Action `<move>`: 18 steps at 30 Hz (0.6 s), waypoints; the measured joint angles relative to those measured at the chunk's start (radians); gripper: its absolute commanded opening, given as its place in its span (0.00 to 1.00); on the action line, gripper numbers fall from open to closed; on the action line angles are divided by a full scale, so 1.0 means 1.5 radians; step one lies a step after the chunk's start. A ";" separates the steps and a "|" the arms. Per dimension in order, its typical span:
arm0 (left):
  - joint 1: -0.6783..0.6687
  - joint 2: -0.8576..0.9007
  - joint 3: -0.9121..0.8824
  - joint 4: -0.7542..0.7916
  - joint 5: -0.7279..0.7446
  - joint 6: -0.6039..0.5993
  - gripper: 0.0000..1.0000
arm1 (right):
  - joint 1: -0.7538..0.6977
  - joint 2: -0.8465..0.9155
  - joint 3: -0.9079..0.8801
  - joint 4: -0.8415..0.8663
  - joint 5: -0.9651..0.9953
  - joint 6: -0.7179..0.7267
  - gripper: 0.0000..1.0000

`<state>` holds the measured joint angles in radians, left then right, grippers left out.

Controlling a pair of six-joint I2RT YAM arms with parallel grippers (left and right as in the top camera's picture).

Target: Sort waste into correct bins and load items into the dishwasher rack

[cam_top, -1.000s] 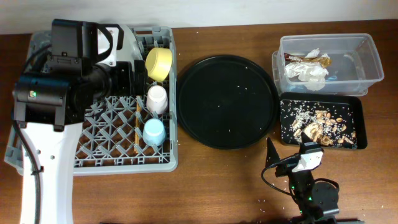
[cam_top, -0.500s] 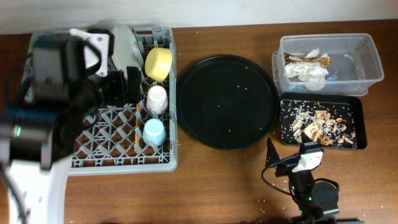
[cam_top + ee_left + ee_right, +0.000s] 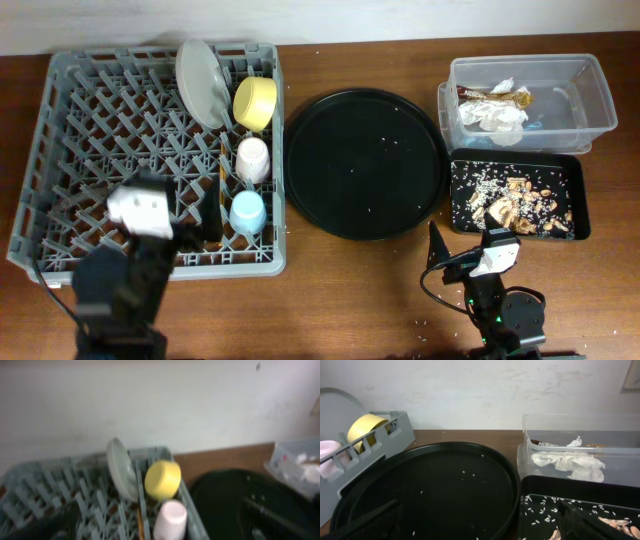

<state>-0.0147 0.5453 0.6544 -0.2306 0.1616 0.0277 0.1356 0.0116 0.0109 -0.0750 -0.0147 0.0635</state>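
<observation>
Rack (image 3: 100, 130) left, round tray (image 3: 365, 165) centre, tub (image 3: 590, 100) behind shallow tray (image 3: 570, 175), right

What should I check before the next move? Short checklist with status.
1. plate, yellow bowl, pink cup, blue cup, chopsticks in rack: ok.
2. napkins and wrapper in tub: ok.
3. scraps in black tray: ok.
4. round tray free of waste: not ok, rice grains on it.
5. left gripper and right gripper open, empty: ok.
</observation>
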 measured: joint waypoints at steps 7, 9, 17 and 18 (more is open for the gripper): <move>0.021 -0.210 -0.234 0.118 -0.008 0.009 0.99 | 0.000 -0.001 0.000 0.000 0.000 0.000 0.99; 0.021 -0.261 -0.279 0.128 -0.013 0.020 0.99 | 0.000 -0.001 0.000 0.000 0.000 0.000 0.99; 0.021 -0.347 -0.383 0.154 -0.020 0.080 0.99 | 0.000 -0.001 0.000 0.000 0.000 0.000 0.99; 0.021 -0.348 -0.391 0.157 -0.020 0.087 0.99 | 0.000 -0.001 0.000 0.000 0.000 0.000 0.98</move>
<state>0.0166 0.0227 0.0673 0.0048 0.1310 0.1585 0.1356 0.0109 0.0109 -0.0750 -0.0147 0.0631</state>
